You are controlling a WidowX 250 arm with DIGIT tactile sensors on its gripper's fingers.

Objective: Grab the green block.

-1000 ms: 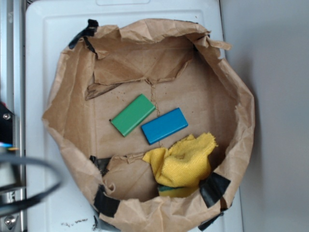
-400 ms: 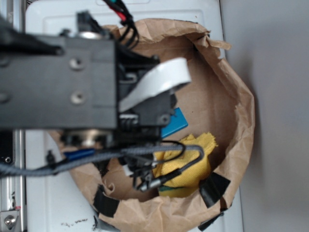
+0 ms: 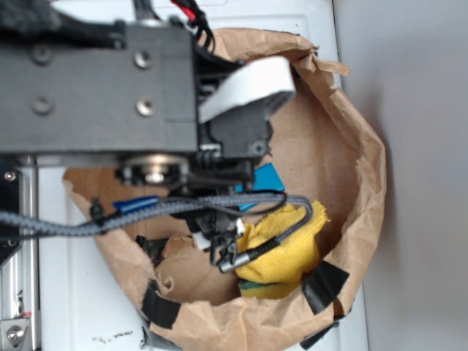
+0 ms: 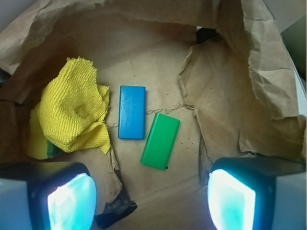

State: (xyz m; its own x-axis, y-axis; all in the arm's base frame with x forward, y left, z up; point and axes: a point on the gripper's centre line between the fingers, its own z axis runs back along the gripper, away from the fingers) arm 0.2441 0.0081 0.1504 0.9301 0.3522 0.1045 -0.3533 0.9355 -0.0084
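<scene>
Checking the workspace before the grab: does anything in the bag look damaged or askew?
The brown paper liner is crumpled and torn, patched with black tape. The yellow cloth lies bunched. The green block sits tilted beside the blue block.

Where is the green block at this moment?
In the wrist view the green block lies flat on the paper bag floor near the centre, just right of the blue block. In the exterior view the arm hides it.

Ext view: arm (image 3: 95, 88) hides green block (image 4: 160, 141); fingers (image 4: 72, 199) cropped.
</scene>
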